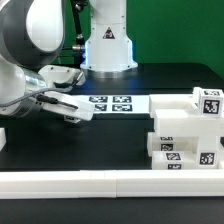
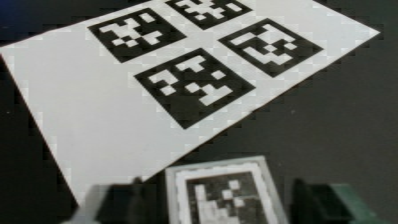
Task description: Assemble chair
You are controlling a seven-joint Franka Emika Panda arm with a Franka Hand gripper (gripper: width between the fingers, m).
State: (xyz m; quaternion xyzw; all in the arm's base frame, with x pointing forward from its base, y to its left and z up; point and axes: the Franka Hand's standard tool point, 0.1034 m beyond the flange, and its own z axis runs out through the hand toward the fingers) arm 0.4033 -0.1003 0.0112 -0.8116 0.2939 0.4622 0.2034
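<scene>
Stacked white chair parts point(image 1: 185, 135) wait loose on the table point(image 1: 100, 140); the hand point(image 2: 217, 195), half open, brackets a tagged piece point(image 2: 221, 188), grip uncertain.

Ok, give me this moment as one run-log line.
gripper: fingers either side of tagged white chair part, grip unconfirmed | marker board: flat on table | other chair parts: stacked at exterior view's right

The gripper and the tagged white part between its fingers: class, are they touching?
Cannot tell. The wrist view shows the tagged part between the gripper's fingers, but blur hides any contact or gap.
</scene>
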